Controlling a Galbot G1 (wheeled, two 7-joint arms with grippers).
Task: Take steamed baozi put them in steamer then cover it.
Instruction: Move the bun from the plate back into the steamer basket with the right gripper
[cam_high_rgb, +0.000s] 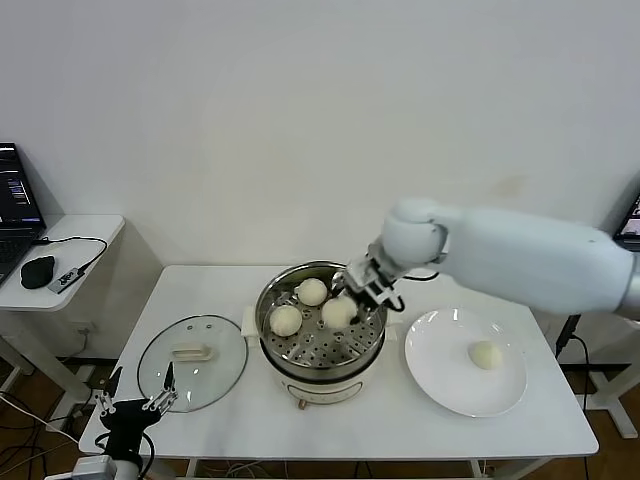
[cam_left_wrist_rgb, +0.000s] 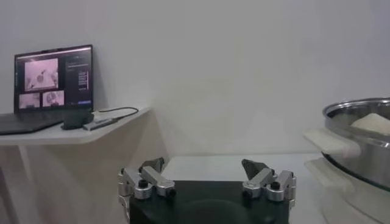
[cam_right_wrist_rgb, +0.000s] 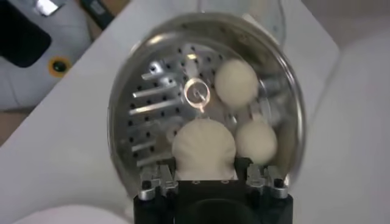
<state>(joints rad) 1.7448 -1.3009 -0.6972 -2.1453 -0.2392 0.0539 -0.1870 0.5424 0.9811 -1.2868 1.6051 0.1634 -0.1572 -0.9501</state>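
Buns fill the steamer (cam_high_rgb: 322, 340) at the table's middle: two (cam_high_rgb: 313, 291) (cam_high_rgb: 286, 319) rest on its tray, a third bun (cam_high_rgb: 338, 312) sits clamped in the right gripper (cam_high_rgb: 352, 298). A fourth (cam_high_rgb: 485, 354) lies on the plate (cam_high_rgb: 440, 375). The left gripper (cam_high_rgb: 137, 405) hangs open beside the glass lid (cam_high_rgb: 192, 362).

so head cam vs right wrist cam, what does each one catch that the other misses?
Head view only: the whole glass lid lying flat on the table to the robot's left of the steamer, the fourth bun on the white plate, and the left tool open, low at the table's near-left corner.

Right wrist view only: the perforated tray close up, with its centre ring.

Both: the steamer, three buns in it, the right tool shut on the third bun.
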